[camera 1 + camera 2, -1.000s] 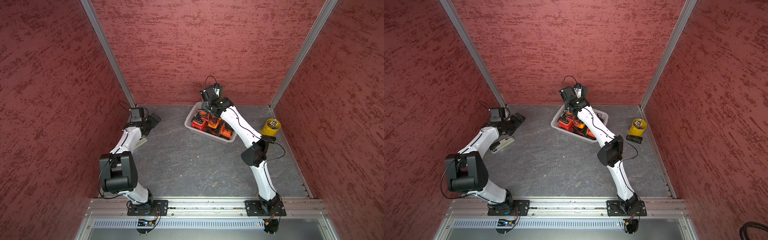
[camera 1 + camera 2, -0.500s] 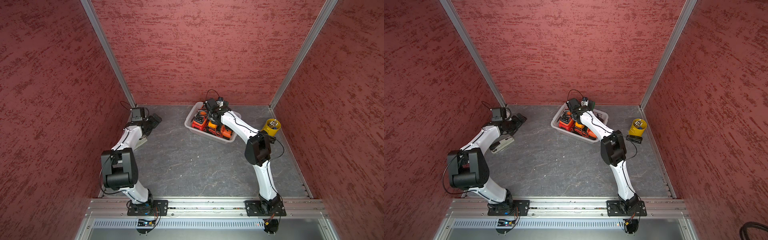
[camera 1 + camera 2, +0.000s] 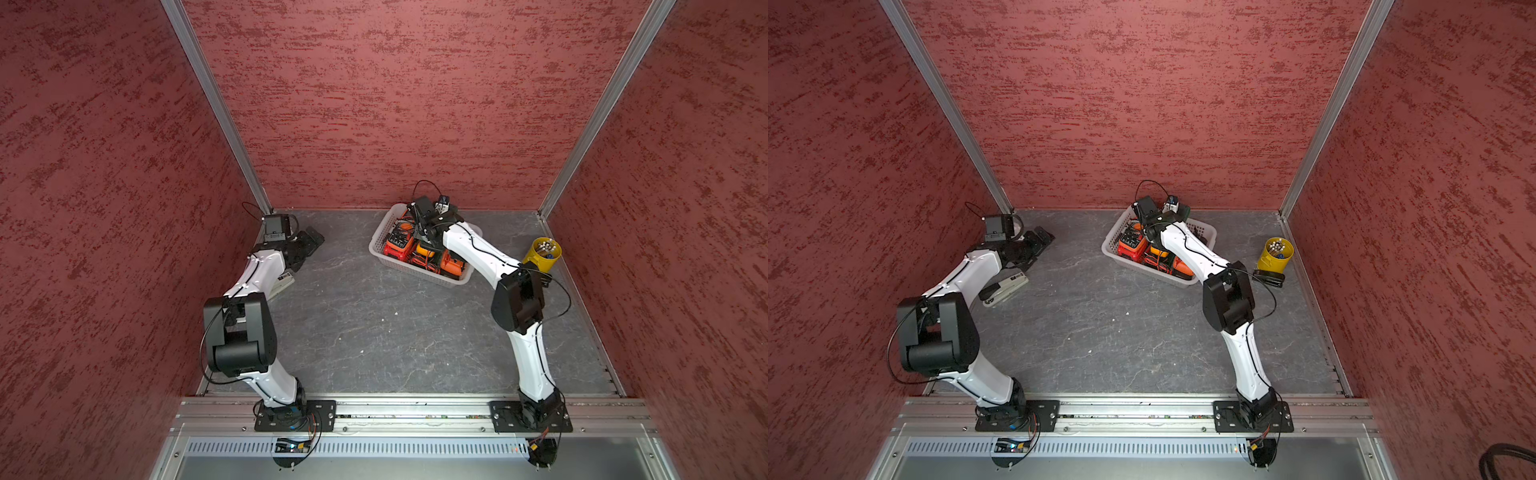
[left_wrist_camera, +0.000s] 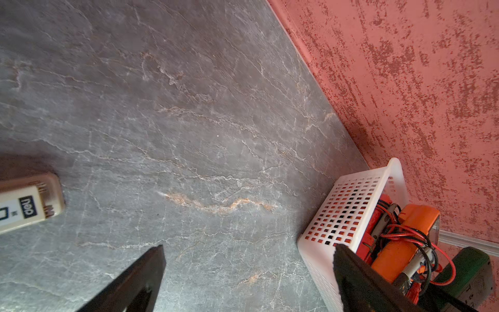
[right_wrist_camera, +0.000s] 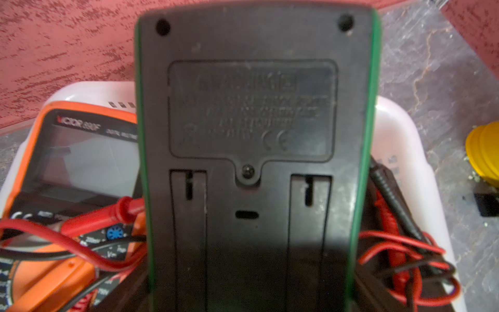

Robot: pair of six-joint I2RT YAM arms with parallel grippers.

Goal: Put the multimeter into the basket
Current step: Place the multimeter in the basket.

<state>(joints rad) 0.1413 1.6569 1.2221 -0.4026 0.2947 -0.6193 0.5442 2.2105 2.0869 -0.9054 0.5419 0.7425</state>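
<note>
Multimeter (image 5: 253,135), the green-edged one, stood upright in my right gripper (image 3: 442,218), its black back toward my wrist. It was over the far side of the basket (image 4: 348,213), which sat far and right of centre. My left gripper (image 4: 248,251) hung spread wide and empty at the far left, above the stapler (image 4: 27,205).

The basket was crowded: orange meters (image 5: 73,151) and a tangle of red and black leads (image 5: 399,243) lay under my load. I judged that, let go there, it could land on that heap, lean on the far rim and topple out. A lead could also catch my fingers.

My own fingers showed dark against both sides of the meter, so I judged the grip from them and from how it stood. Its lower end was cut off, its face unseen, and its label too blurred to read.
</note>
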